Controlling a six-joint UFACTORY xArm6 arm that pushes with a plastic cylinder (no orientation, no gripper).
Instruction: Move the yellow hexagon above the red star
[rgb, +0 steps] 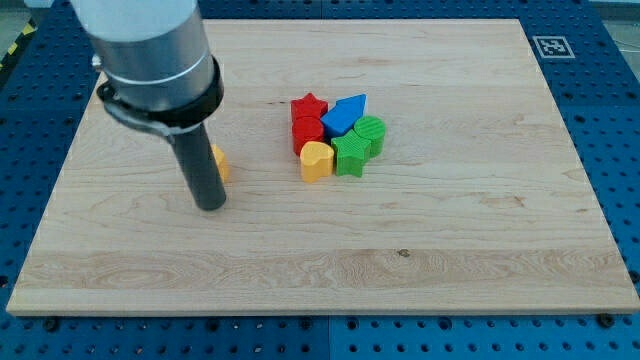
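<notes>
Board (420, 270), contents from the view's left to right:

1. My tip (210, 207): lower end of the dark rod, resting on the wood at the view's left. No fingers here, so nothing opens, closes or is held; it can only push. Whether it touches item 2, you cannot tell.

2. Yellow hexagon (219, 161): mostly hidden behind the rod, only a sliver showing on the rod's right side. Shape not confirmable from what shows. Well apart from the cluster.

3. Red star (310, 106): top-left of the cluster, near the board's middle.

4. Red block (307, 132): touching the star from below.

5. Yellow heart (316, 160): at the cluster's bottom-left.

6. Blue block (345, 113): just right of the star.

7. Green blocks (358, 143): two, at the cluster's right side, pressed together.

Risks, as you would judge them:
- A push straight toward the right likely drives the hexagon into the heart or red block, shifting the star.
- An off-centre contact could let the hexagon spin and slip off the rod.
- The tip itself may clip the cluster when rounding the star toward the view's top.
</notes>
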